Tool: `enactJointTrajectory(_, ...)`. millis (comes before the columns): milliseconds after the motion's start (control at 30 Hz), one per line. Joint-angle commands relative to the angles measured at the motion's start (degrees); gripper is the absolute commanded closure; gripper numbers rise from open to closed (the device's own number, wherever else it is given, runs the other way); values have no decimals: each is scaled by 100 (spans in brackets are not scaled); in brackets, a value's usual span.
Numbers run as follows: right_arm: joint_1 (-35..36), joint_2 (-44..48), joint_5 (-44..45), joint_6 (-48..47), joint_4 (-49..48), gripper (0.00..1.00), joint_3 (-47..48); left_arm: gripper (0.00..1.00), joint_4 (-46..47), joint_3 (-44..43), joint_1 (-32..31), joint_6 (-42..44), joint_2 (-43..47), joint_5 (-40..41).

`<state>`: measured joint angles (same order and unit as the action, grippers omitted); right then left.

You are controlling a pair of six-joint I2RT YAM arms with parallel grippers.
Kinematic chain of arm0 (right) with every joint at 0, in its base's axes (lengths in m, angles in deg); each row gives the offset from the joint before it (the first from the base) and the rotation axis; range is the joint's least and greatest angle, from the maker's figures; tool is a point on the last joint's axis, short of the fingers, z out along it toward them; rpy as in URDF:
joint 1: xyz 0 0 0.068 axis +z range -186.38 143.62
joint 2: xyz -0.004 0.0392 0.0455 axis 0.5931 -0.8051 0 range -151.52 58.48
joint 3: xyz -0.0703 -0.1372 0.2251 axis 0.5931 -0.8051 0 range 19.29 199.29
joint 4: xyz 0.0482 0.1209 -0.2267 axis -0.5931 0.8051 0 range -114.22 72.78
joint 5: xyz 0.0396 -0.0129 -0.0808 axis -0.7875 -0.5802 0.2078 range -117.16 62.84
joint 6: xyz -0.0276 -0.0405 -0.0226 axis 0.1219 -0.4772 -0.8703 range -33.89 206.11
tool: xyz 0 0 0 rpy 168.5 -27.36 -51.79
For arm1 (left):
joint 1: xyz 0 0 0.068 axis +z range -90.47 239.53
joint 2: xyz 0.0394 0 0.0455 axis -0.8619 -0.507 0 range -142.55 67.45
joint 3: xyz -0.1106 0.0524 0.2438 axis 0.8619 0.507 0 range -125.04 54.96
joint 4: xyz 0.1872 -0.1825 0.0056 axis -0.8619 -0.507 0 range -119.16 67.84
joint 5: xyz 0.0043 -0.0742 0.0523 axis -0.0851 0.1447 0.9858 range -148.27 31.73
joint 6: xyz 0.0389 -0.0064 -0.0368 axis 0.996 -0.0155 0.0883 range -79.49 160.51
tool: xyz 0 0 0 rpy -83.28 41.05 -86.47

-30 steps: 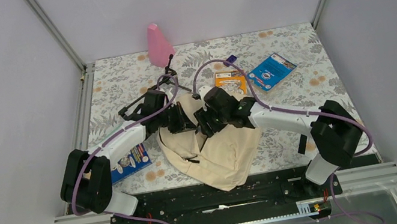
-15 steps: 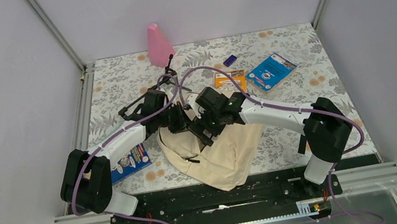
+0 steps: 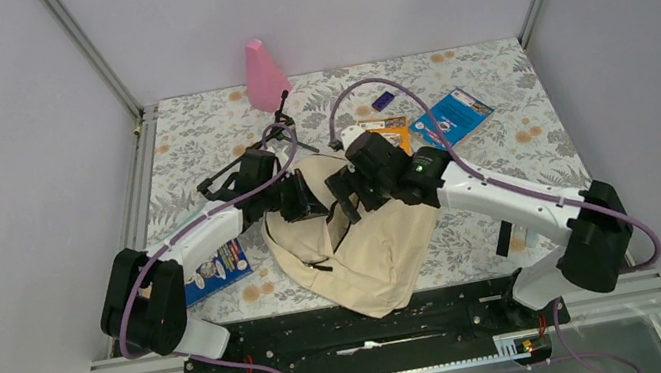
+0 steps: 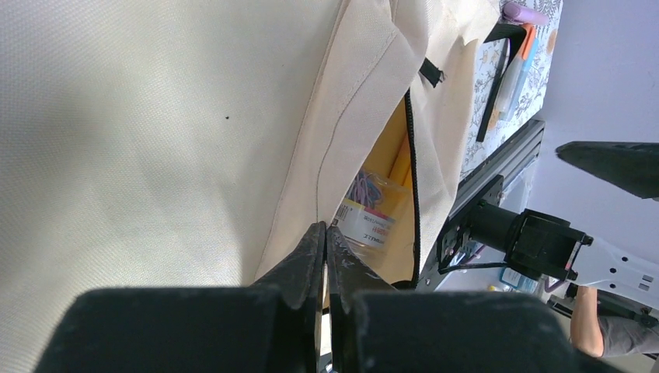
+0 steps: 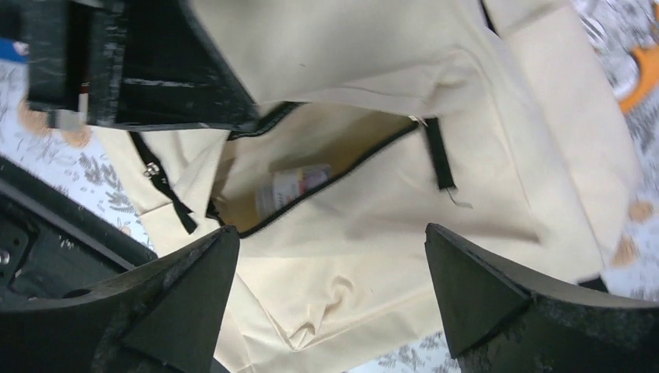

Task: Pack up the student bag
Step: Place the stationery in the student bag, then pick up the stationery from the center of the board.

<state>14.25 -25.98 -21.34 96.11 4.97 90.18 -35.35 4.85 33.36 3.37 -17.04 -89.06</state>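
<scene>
The student bag [image 3: 373, 250], cream fabric with black zipper trim, lies at the table's middle near the arm bases. My left gripper [image 3: 306, 197] is shut on the fabric edge beside the bag's opening [image 4: 325, 231] and holds it up. Through the opening a labelled packet [image 4: 364, 221] shows against the yellow lining. My right gripper [image 3: 341, 197] hovers just right of the left one, open, with nothing between its fingers. In the right wrist view its jaws [image 5: 330, 241] stand wide over the bag [image 5: 388, 217], whose zipper mouth shows the same packet [image 5: 291, 186].
A pink upright object [image 3: 264, 74] stands at the back. A small purple item [image 3: 383, 100], an orange booklet [image 3: 395, 132] and a blue booklet [image 3: 453, 117] lie back right. Another blue booklet [image 3: 217, 269] lies under the left arm. Frame posts line both sides.
My right gripper's jaws have spread wider, and it dipped over the bag's mouth, then drew back up and right as its elbow swung right. The left gripper has kept its hold.
</scene>
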Motion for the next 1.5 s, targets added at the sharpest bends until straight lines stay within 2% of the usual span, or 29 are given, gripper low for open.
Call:
enactJointTrajectory(0,30,619,1223,1265,588,2,-315,100,404,-65,16,-56,169,-263)
enactJointTrajectory(100,-20,1164,1958,1646,802,0,-749,100,433,-49,16,-84,181,-289)
enactJointTrajectory(200,-439,1671,2121,1826,1012,0,-1177,100,511,-13,16,-153,209,-403)
enactJointTrajectory(300,-1242,2232,1755,1925,1072,0,-1663,100,554,0,16,-196,234,-448)
enactJointTrajectory(467,-2462,3015,1701,2019,1037,0,-2367,100,607,35,16,-239,307,-510)
enactJointTrajectory(667,-4060,3434,1176,2147,473,4,-3083,100,701,97,10,-316,398,-590)
enactJointTrajectory(867,-5309,3028,586,2829,-418,14,-3519,100,757,119,10,-362,466,-670)
enactJointTrajectory(967,-5640,2620,425,3149,-985,21,-3626,100,834,141,16,-425,472,-748)
enactJointTrajectory(1067,-5837,2163,411,3359,-1304,25,-3547,100,883,157,8,-474,468,-817)
enactJointTrajectory(1267,-6088,1464,896,3628,-1419,26,-3293,100,985,177,14,-556,471,-934)
enactJointTrajectory(1467,-6346,1154,1077,3694,-1470,27,-3190,100,1033,177,24,-596,468,-1014)
